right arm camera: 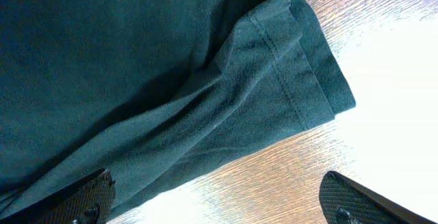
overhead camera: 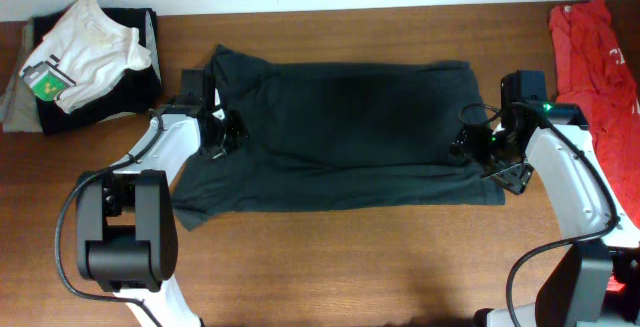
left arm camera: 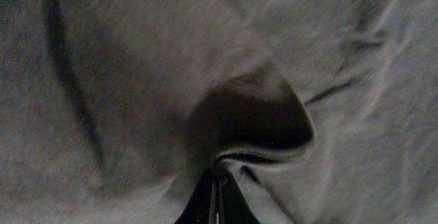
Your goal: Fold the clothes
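The brown wooden table (overhead camera: 330,257) carries a dark T-shirt (overhead camera: 350,137) spread flat across its middle, back up, one sleeve folded in at the far left corner and the bottom hem lying rumpled at the right end, with bare wood showing just past it. A red T-shirt (overhead camera: 600,57) lies crumpled along the right edge, well apart from the dark one. In the far left corner sits a pile of clothes (overhead camera: 130,92), a white garment (overhead camera: 90,47) bundled on top of darker folded pieces.
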`<state>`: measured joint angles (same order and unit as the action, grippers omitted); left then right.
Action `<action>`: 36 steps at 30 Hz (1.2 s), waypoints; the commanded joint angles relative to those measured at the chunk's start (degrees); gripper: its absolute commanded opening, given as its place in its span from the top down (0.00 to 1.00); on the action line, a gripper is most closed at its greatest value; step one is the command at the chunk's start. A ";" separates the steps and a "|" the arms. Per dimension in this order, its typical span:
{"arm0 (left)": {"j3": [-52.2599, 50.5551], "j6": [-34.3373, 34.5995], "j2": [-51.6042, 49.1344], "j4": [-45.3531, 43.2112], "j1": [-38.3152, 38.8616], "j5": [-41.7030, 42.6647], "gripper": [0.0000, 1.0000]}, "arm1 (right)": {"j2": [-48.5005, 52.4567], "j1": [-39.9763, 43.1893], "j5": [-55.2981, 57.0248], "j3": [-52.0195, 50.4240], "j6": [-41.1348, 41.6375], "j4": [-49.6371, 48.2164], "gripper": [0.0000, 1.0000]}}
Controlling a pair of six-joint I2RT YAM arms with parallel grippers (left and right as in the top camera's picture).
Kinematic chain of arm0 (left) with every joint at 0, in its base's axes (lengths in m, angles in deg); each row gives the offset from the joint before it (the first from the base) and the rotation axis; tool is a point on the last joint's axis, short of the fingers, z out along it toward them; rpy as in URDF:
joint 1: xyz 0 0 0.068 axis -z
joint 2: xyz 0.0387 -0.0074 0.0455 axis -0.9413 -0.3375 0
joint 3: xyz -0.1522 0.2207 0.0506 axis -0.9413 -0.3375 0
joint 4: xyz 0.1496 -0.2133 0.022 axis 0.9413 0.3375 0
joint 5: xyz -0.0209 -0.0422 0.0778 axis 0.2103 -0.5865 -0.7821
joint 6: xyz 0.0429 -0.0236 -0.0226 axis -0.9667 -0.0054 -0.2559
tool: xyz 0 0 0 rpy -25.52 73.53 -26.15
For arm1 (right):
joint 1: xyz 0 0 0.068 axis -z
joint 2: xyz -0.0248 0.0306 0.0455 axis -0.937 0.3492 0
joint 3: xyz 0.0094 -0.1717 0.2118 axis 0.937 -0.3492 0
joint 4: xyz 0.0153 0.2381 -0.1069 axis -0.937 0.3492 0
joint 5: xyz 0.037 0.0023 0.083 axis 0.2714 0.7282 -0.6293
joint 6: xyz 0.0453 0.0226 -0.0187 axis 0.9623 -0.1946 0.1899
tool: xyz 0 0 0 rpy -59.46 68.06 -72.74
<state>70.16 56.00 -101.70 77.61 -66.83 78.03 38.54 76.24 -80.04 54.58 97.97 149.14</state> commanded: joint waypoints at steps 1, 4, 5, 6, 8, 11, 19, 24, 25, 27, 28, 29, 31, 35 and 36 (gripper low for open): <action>0.37 0.02 -0.55 -3.61 0.33 0.46 0.99 | 0.31 -0.46 -0.28 -0.33 0.04 -0.15 0.01; 0.37 0.39 -0.55 -7.13 0.33 0.35 0.99 | 0.37 -0.46 -0.28 -0.70 0.04 -0.17 0.01; 0.37 0.59 -0.55 -8.24 0.31 0.37 0.99 | 0.37 -0.46 -0.28 -0.70 0.04 -0.17 0.01; 0.37 0.57 -0.55 -9.25 0.33 0.39 0.99 | 0.37 -0.46 -0.28 -0.70 0.04 -0.17 0.01; 0.37 0.55 -0.57 -10.14 0.39 0.39 0.05 | 0.37 -0.46 -0.28 -0.70 0.04 -0.15 0.01; 0.39 0.11 -0.52 -8.72 0.24 0.42 0.01 | 0.42 -0.46 -0.09 -0.70 0.04 -0.17 0.01; 2.16 -6.60 3.82 9.68 0.15 -0.04 0.01 | 0.68 -0.79 2.49 -2.49 -2.80 -5.33 0.41; 1.68 -7.85 3.80 20.50 0.15 -6.84 0.27 | 5.88 -0.79 2.25 -5.14 -2.78 -8.81 0.57; 1.62 -7.85 3.78 21.73 0.15 -8.76 0.29 | 7.93 -0.79 2.23 -5.66 -2.78 -9.55 0.61; 1.29 -7.85 3.76 23.17 0.15 -8.92 0.53 | 11.65 -0.76 1.31 -5.68 -2.78 -10.25 0.63; 0.61 -7.85 3.76 22.93 0.15 -9.09 0.72 | 13.29 -0.79 0.55 -5.68 -2.80 -11.04 0.64; -0.17 -7.87 3.74 22.36 0.15 -9.20 0.85 | 14.53 -0.79 0.09 -5.68 -2.80 -11.65 0.67; -3.21 -7.80 3.69 20.52 0.15 -9.33 0.95 | 17.25 -0.76 0.13 -5.68 -2.78 -12.33 0.75; -5.97 -7.39 3.69 20.81 -0.02 -12.00 0.99 | 18.47 -0.66 0.35 -5.79 -2.54 -12.02 0.96; -6.10 -6.08 3.69 22.14 -0.37 -13.53 0.99 | 18.40 -0.63 0.85 -5.79 -1.11 -11.26 0.96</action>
<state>66.21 48.39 -98.95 97.83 -66.68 69.09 53.78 76.04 -79.19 49.68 95.18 137.42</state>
